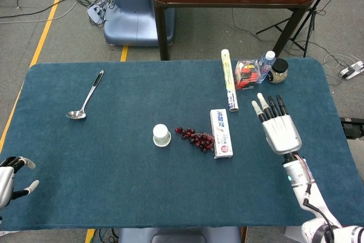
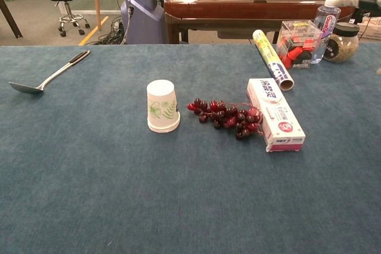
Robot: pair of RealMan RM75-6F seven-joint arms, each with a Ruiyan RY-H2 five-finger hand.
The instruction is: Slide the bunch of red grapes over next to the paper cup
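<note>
Right hand [image 1: 282,130], white with dark fingertips, hangs over the right part of the blue-carpeted bench [image 1: 114,180] with its fingers straight and slightly spread, palm down, holding nothing and touching nothing. From it, the bunch of dark red grapes [image 1: 195,138] lies well off toward the robot's left, with the white and pink rectangular carton [image 1: 220,132] standing between the two; the right end of the bunch lies against that carton's long side. The bunch runs roughly left to right, its left tip pointing at the small white paper cup [image 1: 161,135], which stands rim down near that tip with a little bare carpet between them. In my judgement the grapes already sit close to the cup, so any further push would go leftward along the bunch's own length. Left hand [image 1: 8,178] shows only at the near left bench corner, fingers loosely apart and empty, far from the grapes; the right hand is the nearer.
</note>
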